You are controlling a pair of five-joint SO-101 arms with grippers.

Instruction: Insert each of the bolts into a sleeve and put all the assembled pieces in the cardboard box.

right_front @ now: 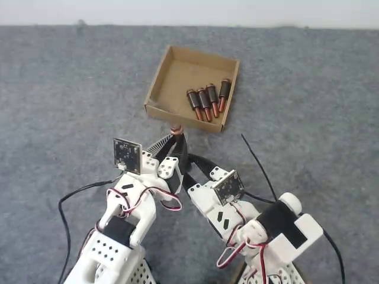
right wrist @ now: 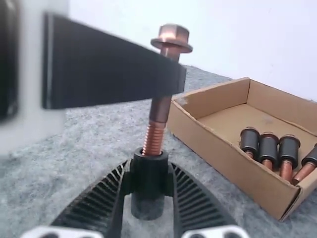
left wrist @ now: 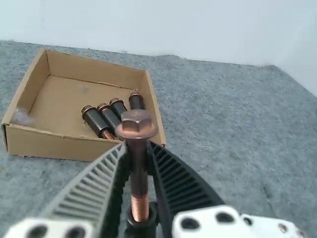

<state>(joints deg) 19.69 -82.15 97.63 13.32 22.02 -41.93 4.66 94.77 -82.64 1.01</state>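
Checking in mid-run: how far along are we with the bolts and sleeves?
Done: four assembled pieces lie side by side in the cardboard box. In hand: the left gripper is shut on a copper bolt and the right gripper on a black sleeve. The bolt's threaded end is entering the sleeve's top, with most of the shank above it. Left: seat this bolt fully, then place the piece in the box.

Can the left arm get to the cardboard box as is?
Probably: nothing stands before the cardboard box. But the left gripper is shut on the bolt, whose tip sits in the sleeve clamped by the right gripper, which must release first.
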